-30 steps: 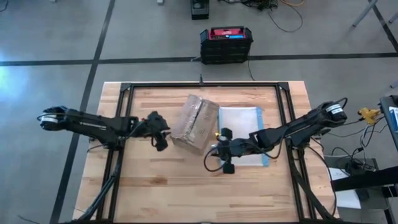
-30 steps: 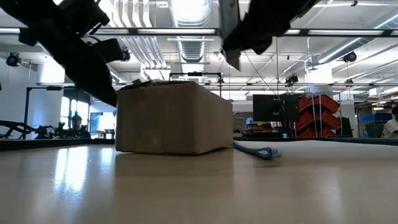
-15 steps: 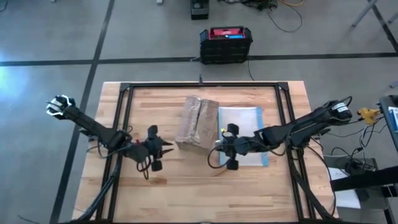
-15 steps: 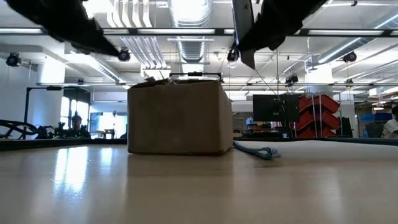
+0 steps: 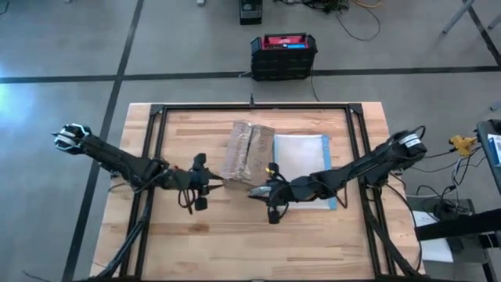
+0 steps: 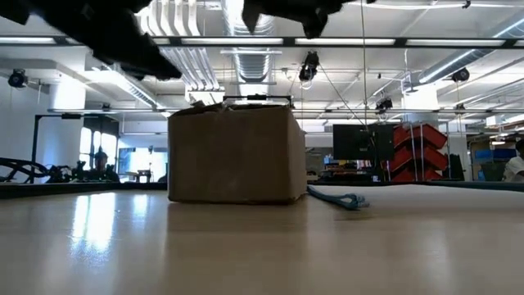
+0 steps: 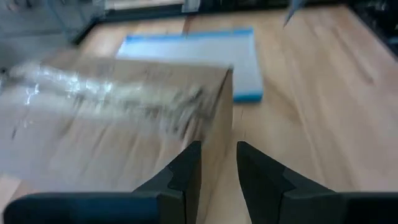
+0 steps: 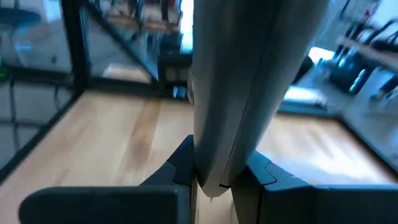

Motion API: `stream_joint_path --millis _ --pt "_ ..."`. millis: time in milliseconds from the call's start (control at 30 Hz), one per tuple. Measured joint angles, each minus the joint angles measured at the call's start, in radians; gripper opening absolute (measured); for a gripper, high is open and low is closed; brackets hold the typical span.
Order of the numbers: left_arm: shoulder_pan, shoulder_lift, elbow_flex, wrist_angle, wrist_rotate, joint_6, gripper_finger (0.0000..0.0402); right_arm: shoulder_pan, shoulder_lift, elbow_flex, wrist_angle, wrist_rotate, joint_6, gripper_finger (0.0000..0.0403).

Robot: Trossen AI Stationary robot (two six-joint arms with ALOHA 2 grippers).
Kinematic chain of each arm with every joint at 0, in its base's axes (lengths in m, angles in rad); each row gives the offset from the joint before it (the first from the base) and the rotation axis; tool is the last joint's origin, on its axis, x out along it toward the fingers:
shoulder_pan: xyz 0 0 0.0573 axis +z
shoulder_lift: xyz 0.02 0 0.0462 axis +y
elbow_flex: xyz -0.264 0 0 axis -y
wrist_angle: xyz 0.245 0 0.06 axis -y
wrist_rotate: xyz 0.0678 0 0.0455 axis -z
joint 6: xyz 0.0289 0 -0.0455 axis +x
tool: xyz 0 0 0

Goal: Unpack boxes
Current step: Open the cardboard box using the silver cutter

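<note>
Cardboard box (image 5: 246, 153) sits mid-table, tape intact and flaps shut — unpacking hardly begun — left gripper (image 5: 208, 183) beside it slightly parted and empty, right gripper (image 8: 214, 177) clamping a grey blade-like tool (image 8: 242, 87).

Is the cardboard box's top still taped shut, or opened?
Shut. The box stands upright on the table, flaps flat, with shiny clear tape along its top seam in the left wrist view.

Seeing grey concrete floor (image 5: 70, 47) crossed by dark tape lines (image 5: 125, 47). Black-and-red plastic case (image 5: 284, 55) parked on floor beyond wooden worktop (image 5: 235, 243). Overhead, strip lights (image 6: 426, 41) and silver ductwork (image 6: 250, 61). Red bins (image 6: 417, 152) far side, monitor (image 6: 354, 141) beside.
</note>
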Motion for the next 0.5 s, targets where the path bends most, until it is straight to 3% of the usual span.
stream_joint_path --millis 133,500 --pt "0.044 -0.004 -0.022 0.052 0.078 0.024 0.0109 -0.015 0.069 0.040 0.009 0.003 -0.053 0.0042" --pt "0.074 0.051 -0.064 0.167 0.112 0.067 0.0157 -0.057 0.196 0.132 0.010 0.061 -0.151 0.0042"
